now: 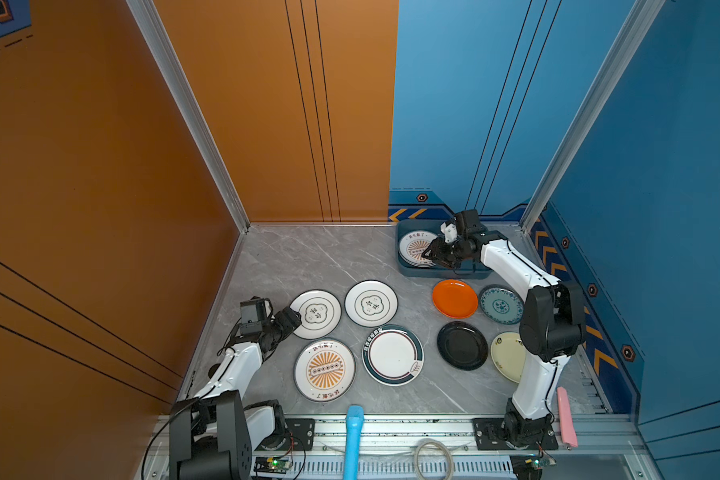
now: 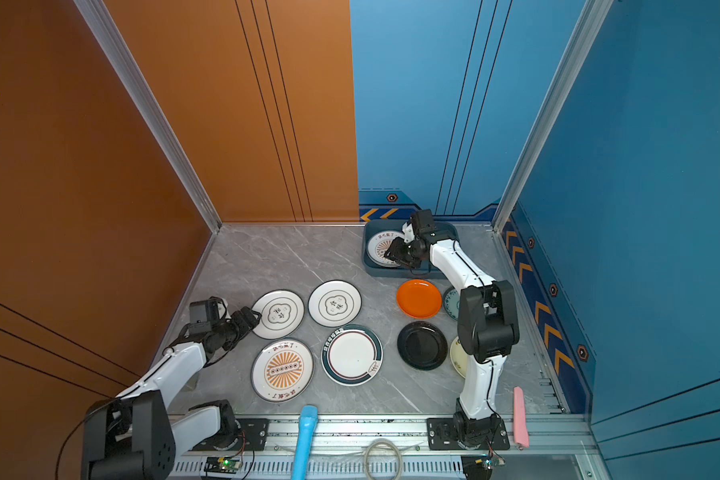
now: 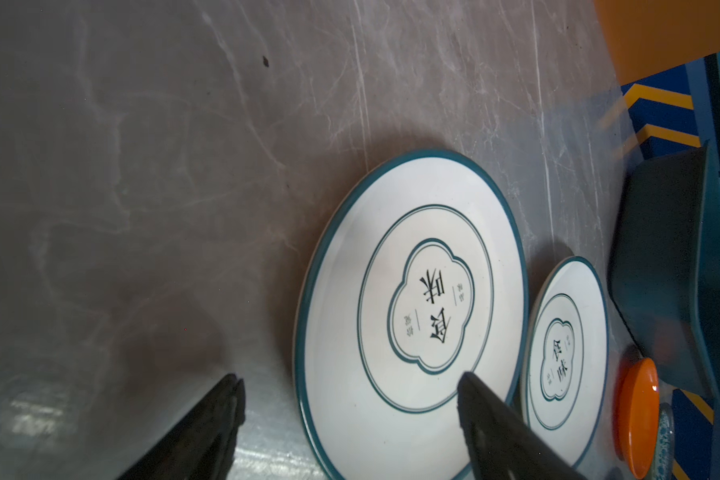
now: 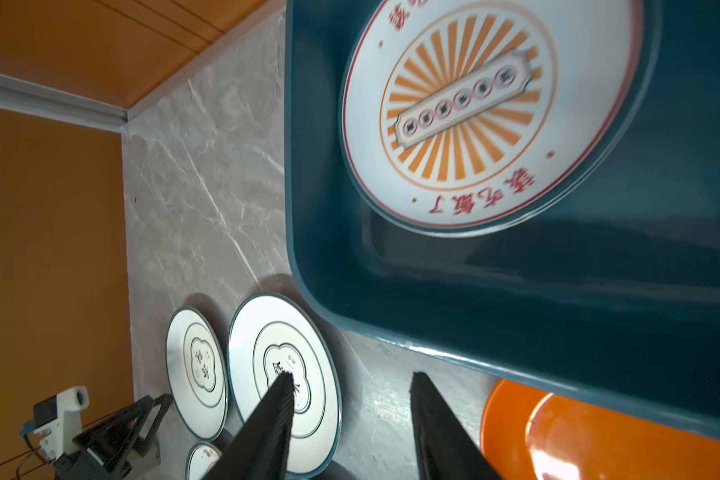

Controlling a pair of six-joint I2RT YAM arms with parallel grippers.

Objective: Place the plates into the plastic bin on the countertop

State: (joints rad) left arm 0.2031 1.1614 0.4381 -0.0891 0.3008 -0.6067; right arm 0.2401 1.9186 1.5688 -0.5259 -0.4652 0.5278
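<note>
Cloud-motif plate (image 3: 412,307) — rim between left end effector (image 3: 350,378) jaws.

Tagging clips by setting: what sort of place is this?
Probably a mock-kitchen robot test cell: a marble-look countertop edged by aluminium rails, painted wall panels in orange and blue, and two robot arms mounted on the front rail.

A light blue bar (image 1: 353,440) lies across the front rail (image 1: 412,428), with a coil of pale cable (image 1: 433,457) beside it. A pink strip (image 1: 566,417) lies further right. Behind stand an orange wall (image 1: 100,166) and a blue wall (image 1: 474,104).
</note>
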